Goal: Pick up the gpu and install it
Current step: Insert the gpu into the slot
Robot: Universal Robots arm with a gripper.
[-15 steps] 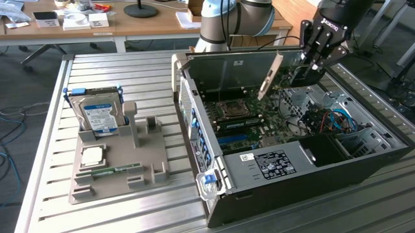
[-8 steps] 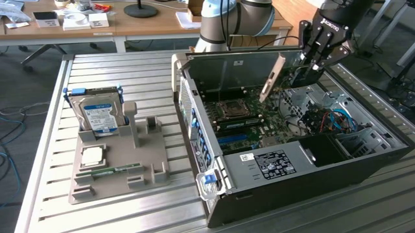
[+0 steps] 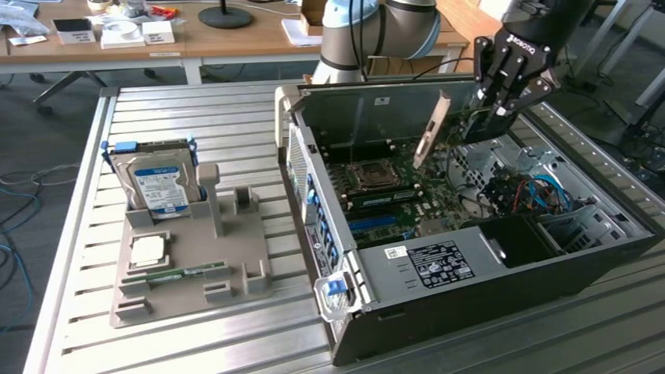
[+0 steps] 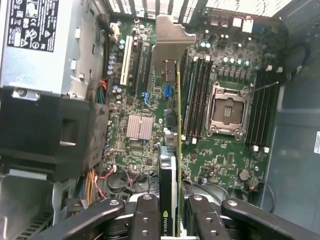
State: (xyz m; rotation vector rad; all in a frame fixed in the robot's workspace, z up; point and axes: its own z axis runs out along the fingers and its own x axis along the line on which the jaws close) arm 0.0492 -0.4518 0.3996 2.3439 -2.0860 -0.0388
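Observation:
The gpu, a green card with a silver end bracket, hangs tilted above the motherboard inside the open computer case. My gripper is shut on the card's front end from above. In the wrist view the gpu appears edge-on between my fingers, its bracket pointing at the case's rear slots, over the motherboard beside the white expansion slot.
A grey fixture on the slatted table at the exterior view's left holds a hard drive, a CPU chip and a RAM stick. Power supply and cables crowd the case.

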